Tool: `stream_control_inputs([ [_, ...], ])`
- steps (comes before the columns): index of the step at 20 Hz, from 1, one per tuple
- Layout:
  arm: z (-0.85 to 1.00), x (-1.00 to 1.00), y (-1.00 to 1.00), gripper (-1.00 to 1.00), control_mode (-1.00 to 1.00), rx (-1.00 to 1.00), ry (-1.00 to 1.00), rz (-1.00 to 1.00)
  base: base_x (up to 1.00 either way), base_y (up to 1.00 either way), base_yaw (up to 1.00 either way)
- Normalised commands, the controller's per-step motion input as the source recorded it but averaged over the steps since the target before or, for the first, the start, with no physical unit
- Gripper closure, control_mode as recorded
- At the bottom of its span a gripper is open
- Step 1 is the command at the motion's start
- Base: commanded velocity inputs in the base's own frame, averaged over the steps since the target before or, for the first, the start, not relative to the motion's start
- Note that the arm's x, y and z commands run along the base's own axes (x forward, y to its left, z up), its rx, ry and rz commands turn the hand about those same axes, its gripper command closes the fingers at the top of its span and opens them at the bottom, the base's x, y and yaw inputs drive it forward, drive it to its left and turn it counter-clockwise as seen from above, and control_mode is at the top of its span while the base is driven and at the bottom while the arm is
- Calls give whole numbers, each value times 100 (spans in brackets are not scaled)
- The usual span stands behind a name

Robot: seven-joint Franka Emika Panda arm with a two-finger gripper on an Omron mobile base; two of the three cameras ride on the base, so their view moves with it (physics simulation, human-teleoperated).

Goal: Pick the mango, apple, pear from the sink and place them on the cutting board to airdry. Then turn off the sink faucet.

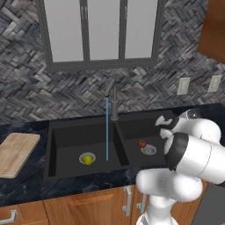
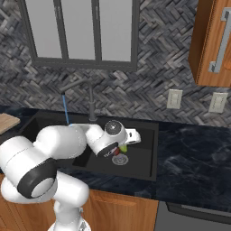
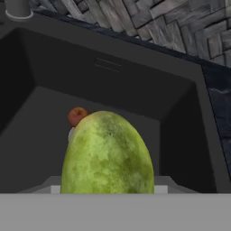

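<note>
at the bottom centre of the hand view, the gripper (image 3: 107,191) is closed around a large green mango (image 3: 107,155), raised above the right basin of the black sink (image 1: 57,132). behind it, the small red apple (image 3: 77,116) lies on the basin floor. a yellow-green fruit (image 1: 88,159) sits on the left drain. water runs from the faucet (image 1: 114,99). the cutting board (image 1: 15,154) lies at the left edge.

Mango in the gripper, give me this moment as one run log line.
gripper: shut on mango | apple: in sink | faucet: running | cutting board: bare
</note>
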Motion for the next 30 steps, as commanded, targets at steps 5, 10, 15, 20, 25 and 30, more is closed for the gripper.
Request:
stream_control_inputs([
  [5, 100, -9, -17, 100, -100, 0, 0, 1, 0, 0, 0],
  [10, 90, -29, -15, 100, -100, 1, 0, 1, 0, 0, 0],
  [15, 44, -65, -1, 100, -100, 16, 0, 0, 0, 0, 0],
  [20, 3, -54, 11, 100, -100, 10, -6, -2, 0, 0, 0],
  [25, 20, -35, 49, 100, -100, 5, 0, -2, 0, 0, 0],
  [30, 67, -19, 56, 100, -100, -7, 13, -1, 0, 0, 0],
])
